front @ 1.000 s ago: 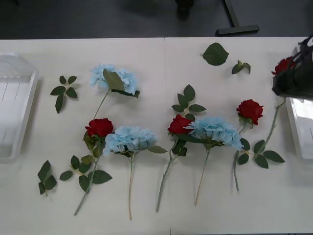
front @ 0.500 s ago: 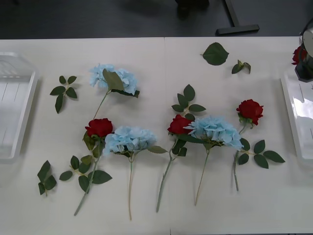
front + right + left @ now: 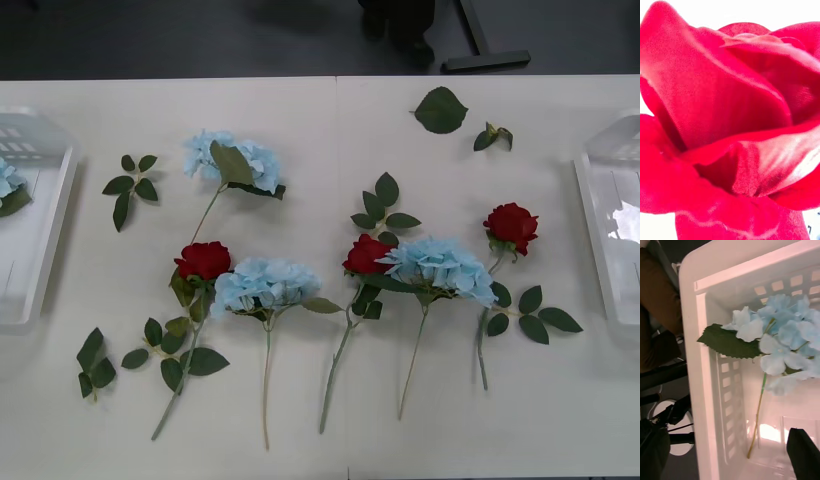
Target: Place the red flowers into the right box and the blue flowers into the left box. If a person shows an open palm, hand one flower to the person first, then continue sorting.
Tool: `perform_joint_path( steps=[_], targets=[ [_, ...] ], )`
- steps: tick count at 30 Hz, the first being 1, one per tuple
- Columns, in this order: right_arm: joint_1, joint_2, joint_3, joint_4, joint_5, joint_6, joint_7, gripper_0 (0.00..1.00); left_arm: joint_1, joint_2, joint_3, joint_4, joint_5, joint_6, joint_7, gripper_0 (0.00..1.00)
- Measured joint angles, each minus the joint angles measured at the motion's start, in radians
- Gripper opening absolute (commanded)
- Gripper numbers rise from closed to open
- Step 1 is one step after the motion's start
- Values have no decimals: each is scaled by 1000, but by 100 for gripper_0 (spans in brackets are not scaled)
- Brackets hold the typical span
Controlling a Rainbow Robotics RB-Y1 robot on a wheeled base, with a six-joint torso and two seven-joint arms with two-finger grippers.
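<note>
Loose leaf sprigs (image 3: 133,184) (left side) clutter table (image 3: 320,430) between flowers.

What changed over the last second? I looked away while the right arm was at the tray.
The right arm, carrying a red rose, moved off past the right box. A blue flower came into the left box. The six flowers on the table stayed put.
</note>
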Motion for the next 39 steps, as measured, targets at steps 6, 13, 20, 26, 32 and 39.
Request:
perform_joint_path(
  steps=[6, 13, 20, 26, 32, 39],
  targets=[
    [20, 0, 0, 5, 0, -98, 0, 55, -3, -2, 2, -102, 125, 130, 52, 100],
    [24, 0, 0, 4, -35, -105, 22, 93, -3, -110, 3, -335, 85, 180, 362, 100],
    [24, -21, -18, -38, -177, -41, 208, 98, -3, -287, -19, -500, 13, 182, 380, 100],
    [25, -102, -72, -238, -383, 226, 322, 99, -6, -401, -155, -603, -164, 182, 380, 100],
    [47, -124, -138, -415, -569, 406, 180, 100, -82, -528, -305, -568, -348, 183, 380, 100],
    [217, -136, -141, -836, -610, 411, -455, 100, -191, -686, -366, -401, -450, 165, 380, 100]
  ],
)
